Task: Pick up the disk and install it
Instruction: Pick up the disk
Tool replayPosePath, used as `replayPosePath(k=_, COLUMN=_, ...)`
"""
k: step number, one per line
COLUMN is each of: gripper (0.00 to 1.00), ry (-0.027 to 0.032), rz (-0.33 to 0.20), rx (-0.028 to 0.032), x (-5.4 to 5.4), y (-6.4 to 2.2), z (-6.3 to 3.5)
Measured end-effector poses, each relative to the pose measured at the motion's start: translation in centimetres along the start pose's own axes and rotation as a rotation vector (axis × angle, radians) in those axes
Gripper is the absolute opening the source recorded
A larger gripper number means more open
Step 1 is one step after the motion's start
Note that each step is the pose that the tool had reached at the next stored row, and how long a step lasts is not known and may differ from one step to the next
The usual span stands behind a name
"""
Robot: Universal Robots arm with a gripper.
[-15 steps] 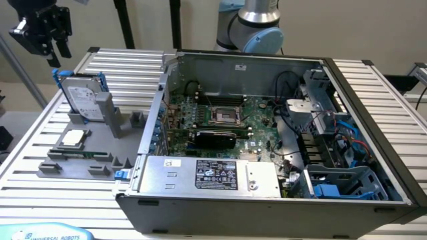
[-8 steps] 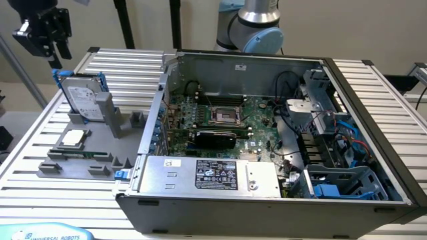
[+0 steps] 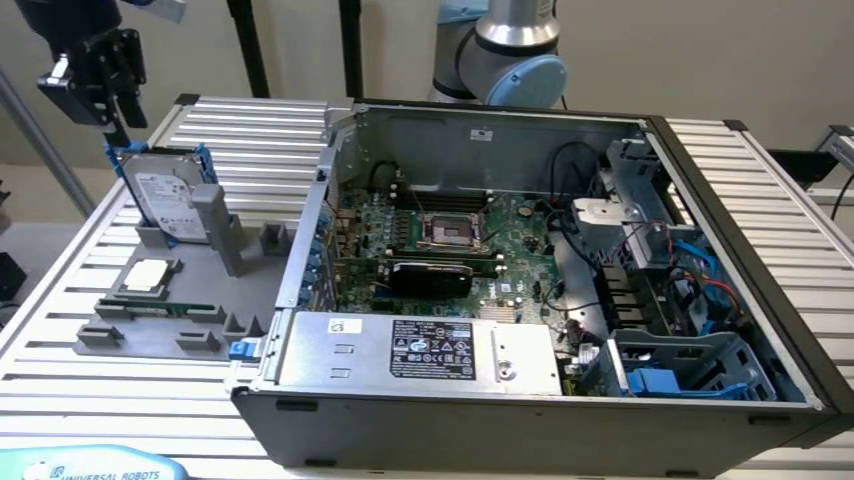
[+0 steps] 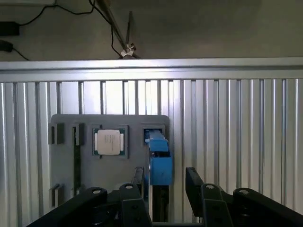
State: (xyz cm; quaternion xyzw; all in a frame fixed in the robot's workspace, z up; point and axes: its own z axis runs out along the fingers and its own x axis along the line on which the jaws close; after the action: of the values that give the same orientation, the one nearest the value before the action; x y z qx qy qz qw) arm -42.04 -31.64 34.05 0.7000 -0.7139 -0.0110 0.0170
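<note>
At the exterior view's left, your claw [image 3: 104, 95] hangs just above the disk [image 3: 171, 195], apart from it. It is spread wide: in the wrist view its fingers [image 4: 195, 182] stand well apart with nothing between them but air, and the disk's blue carrier edge lies below the gap, nearer one finger than the other.

The disk stands on edge in a slot of the grey fixture plate [image 3: 200, 290], which lies on the ribbed surface [image 3: 54, 330]. A square silver chip [image 3: 147, 273] sits in its own pocket on the same plate, near the disk.

You are, by my reading, in the approach of the pick-up — nothing is lifted and the install has not begun. The grasp calls for centring the gap over the thin edge and a straight descent, so that a finger passes down each flat face without knocking the grey post beside the disk.

The disk's long axis stands roughly upright. Its labelled face turns toward the exterior camera, and its thin top edge points up at the claw, running in line with the finger gap.

Further right sits the open computer case [image 3: 747, 220]. A blue drive cage [image 3: 694, 365] at its near right corner is well apart from the disk — probably its destination.
</note>
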Motion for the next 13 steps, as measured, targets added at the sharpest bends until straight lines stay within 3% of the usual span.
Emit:
replayPosePath(k=9, gripper=0.48, ry=0.0012, rz=-0.028, rx=0.0032, x=0.0, y=0.01, z=1.63)
replayPosePath(k=13, gripper=0.48, ry=0.0012, rz=-0.030, rx=0.0106, x=0.0, y=0.14, z=2.26)
